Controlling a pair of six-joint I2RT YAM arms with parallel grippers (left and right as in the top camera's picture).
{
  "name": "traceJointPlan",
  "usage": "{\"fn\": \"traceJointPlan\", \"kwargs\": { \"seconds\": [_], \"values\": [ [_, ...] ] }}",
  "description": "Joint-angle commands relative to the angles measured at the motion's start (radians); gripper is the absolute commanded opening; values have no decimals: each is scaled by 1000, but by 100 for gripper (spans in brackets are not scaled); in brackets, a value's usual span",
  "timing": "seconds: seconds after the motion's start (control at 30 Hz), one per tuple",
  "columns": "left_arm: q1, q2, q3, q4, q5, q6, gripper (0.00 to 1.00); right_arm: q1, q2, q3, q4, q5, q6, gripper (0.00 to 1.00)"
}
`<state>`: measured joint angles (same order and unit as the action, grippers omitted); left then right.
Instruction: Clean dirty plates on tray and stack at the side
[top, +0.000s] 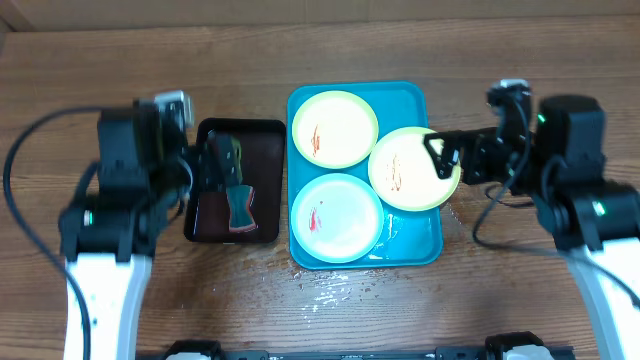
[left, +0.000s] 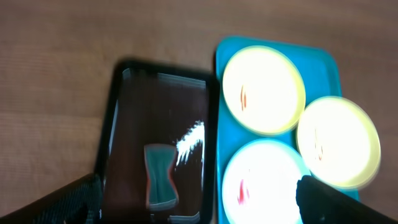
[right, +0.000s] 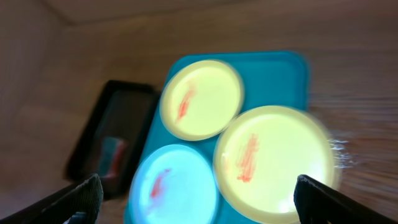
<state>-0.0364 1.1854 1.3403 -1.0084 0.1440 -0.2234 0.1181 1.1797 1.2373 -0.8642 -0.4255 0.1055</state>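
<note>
Two pale-green-rimmed plates and one pale-blue-rimmed plate with red sauce smears lie on the turquoise tray: a far plate, a right plate overhanging the tray's right rim, and a near plate. My right gripper is open and hovers above the right plate's outer edge. In the right wrist view its fingers spread wide over the near plate and right plate. My left gripper is open and empty above the dark tray. Its fingers frame the sponge.
A small dark brown-black tray sits left of the turquoise tray and holds a teal-and-orange sponge. Water drops glisten on the wooden table in front of the tray.
</note>
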Motion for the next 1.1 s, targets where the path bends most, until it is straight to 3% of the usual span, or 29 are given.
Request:
{"fn": "traceJointPlan", "kwargs": {
  "seconds": [0.0,0.2,0.3,0.47,0.53,0.63,0.8,0.9,1.07],
  "values": [
    [10,98,107,-86,130,18,100,15,89,26,-59,-253,2,100],
    [10,149,108,-124,179,18,100,189,203,-34,-187,-39,10,100],
    [10,151,108,-123,179,19,100,299,250,-98,-174,173,137,98],
    [10,151,108,-121,179,18,100,386,337,-193,-68,230,411,72],
    [10,151,108,-122,179,18,100,386,377,-204,-39,184,475,69],
    [10,151,108,-125,179,19,100,376,429,-204,-3,133,462,68],
    [10,151,108,-124,179,37,100,353,483,-203,31,32,298,56],
    [10,151,108,-124,179,37,100,320,484,-201,17,7,219,56],
    [10,151,108,-124,179,37,100,264,484,-194,-6,167,151,56]
  ]
}}
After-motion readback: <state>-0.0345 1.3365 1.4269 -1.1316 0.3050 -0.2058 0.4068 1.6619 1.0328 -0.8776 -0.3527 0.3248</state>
